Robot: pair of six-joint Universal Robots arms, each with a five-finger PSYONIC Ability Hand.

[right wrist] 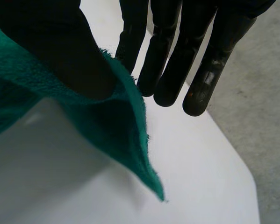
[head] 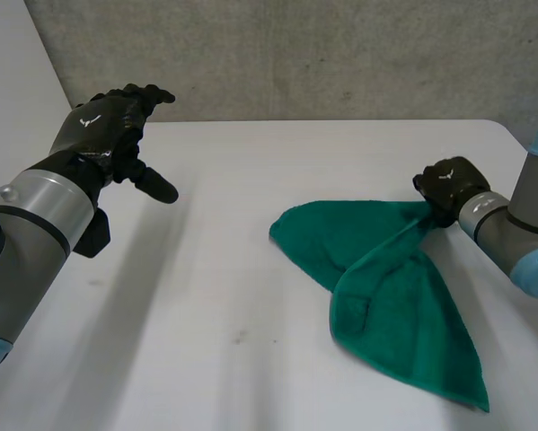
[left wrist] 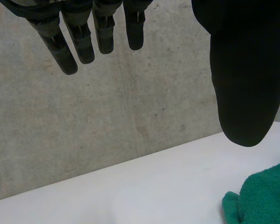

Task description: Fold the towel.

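Little of the folding looks done from the head view: the towel (head: pixel 385 278) lies bunched in a fishtail shape on the tabletop (head: pixel 206 305) with its edges unmatched, so the real fold is left. My right robot hand (head: pixel 446 187) grips its narrow gathered part, and my left robot hand (head: pixel 107 130) hovers well apart. Left wrist view: my fingers (left wrist: pixel 83 37) hang straight and hold nothing, the towel lying beyond my thumb. Right wrist view: my thumb (right wrist: pixel 60 51) pinches the towel's edge against my fingers.
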